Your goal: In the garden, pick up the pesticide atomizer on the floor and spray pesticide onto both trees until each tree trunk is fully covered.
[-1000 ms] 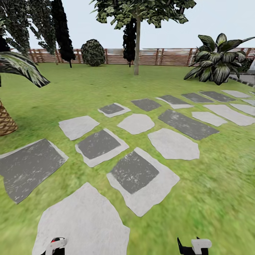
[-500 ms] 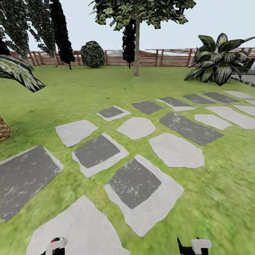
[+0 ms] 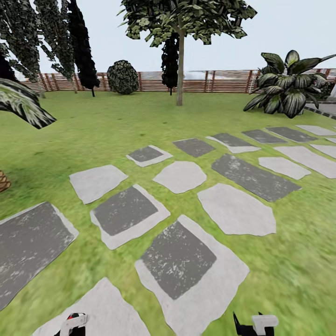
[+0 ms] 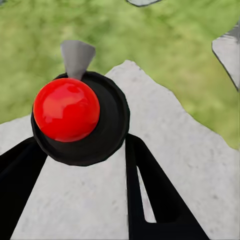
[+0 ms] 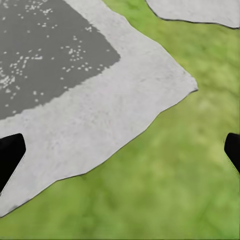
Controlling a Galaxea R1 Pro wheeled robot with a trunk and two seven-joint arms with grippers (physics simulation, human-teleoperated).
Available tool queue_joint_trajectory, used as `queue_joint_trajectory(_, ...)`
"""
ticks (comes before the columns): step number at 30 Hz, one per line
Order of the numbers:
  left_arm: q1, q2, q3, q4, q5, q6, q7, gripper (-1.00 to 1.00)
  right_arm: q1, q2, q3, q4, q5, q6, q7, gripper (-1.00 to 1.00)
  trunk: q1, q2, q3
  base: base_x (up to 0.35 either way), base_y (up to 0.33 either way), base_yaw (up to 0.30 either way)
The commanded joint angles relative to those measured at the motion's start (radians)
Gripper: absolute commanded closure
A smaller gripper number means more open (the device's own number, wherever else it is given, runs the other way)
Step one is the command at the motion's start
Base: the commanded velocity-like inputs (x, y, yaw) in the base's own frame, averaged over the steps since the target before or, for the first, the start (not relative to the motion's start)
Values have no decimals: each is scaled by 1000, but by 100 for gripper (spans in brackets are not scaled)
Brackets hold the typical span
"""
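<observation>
The pesticide atomizer (image 4: 67, 107), dark with a round red top and a grey nozzle, sits between the black fingers of my left gripper (image 4: 82, 145), which is shut on it. In the head view its red top (image 3: 70, 317) peeks out at the left gripper (image 3: 72, 325) on the bottom edge. My right gripper (image 3: 259, 325) is low at the bottom right; the right wrist view shows this gripper (image 5: 120, 155) open over grass and a pale slab. One tree (image 3: 186, 18) with a straight pale trunk (image 3: 180, 70) stands far ahead on the garden lawn (image 3: 93, 121), near the slatted fence (image 3: 219, 80).
Pale and dark stepping stones (image 3: 177, 256) cross the grass ahead and run off to the right. A palm (image 3: 21, 100) leans in at the left, a broad-leafed plant (image 3: 284, 84) stands at the far right, and dark conifers (image 3: 81, 42) and a round bush (image 3: 122, 77) line the fence.
The whole head view has shifted: the stepping stones slid down and toward me, and the palm trunk moved off to the left edge. Both grippers hold the same place in the picture.
</observation>
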Motion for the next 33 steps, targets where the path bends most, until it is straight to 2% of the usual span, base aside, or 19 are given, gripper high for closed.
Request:
queue_joint_trajectory(1,-1,0,3,1,1,-3,-3,100,-1,0,0,1,0,-3,0,-100,0,0,-1,337,0,0)
queue_joint_trajectory(33,0,-2,2,1,1,-3,-3,100,-1,0,0,1,0,-4,-2,-100,0,0,-1,337,0,0)
